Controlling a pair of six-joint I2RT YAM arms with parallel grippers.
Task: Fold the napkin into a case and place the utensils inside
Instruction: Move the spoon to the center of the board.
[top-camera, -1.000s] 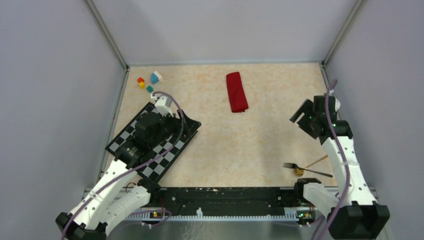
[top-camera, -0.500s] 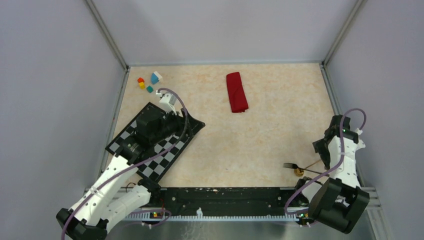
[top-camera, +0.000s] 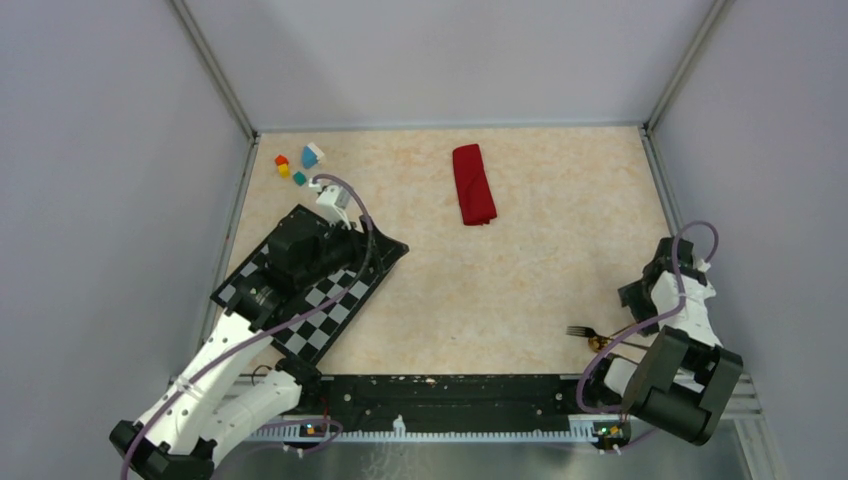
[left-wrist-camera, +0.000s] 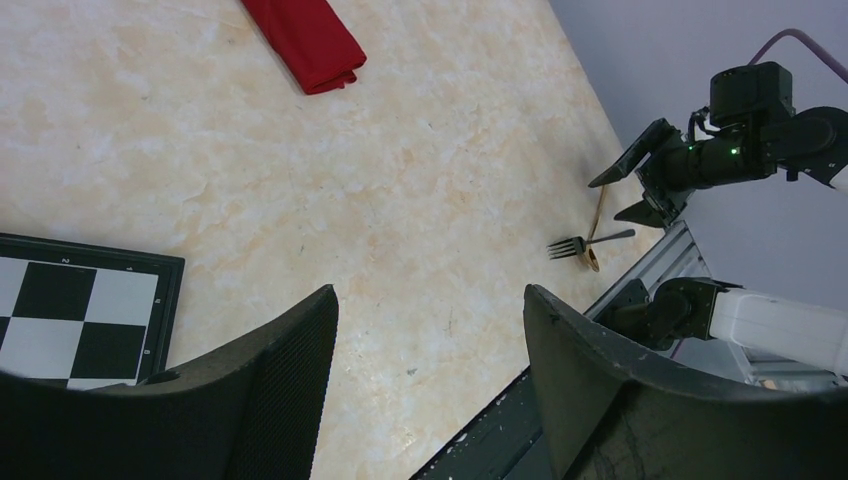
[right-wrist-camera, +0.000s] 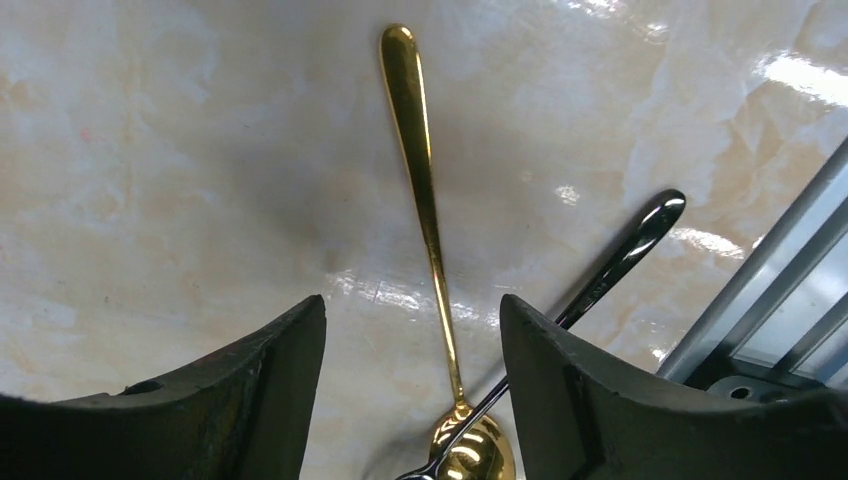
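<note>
The red napkin (top-camera: 473, 185) lies folded into a narrow oblong case at the back middle of the table; its end also shows in the left wrist view (left-wrist-camera: 305, 40). The utensils lie crossed at the near right: a dark fork (top-camera: 582, 331) over the gold spoon (top-camera: 603, 343). My right gripper (right-wrist-camera: 412, 305) hangs low over them, open, its jaws on either side of the spoon handle (right-wrist-camera: 425, 200), with the fork handle (right-wrist-camera: 620, 255) just to the right. My left gripper (left-wrist-camera: 430, 295) is open and empty above the checkered mat's corner (left-wrist-camera: 80, 310).
The black-and-white checkered mat (top-camera: 330, 310) lies at the left under my left arm. Several small coloured blocks (top-camera: 297, 165) sit at the back left corner. A black rail (top-camera: 450, 395) runs along the near edge, close to the utensils. Walls enclose the table.
My right arm has swung from the mid right down to the near right, over the utensils, and its jaws have narrowed a little. The left arm has barely shifted.
</note>
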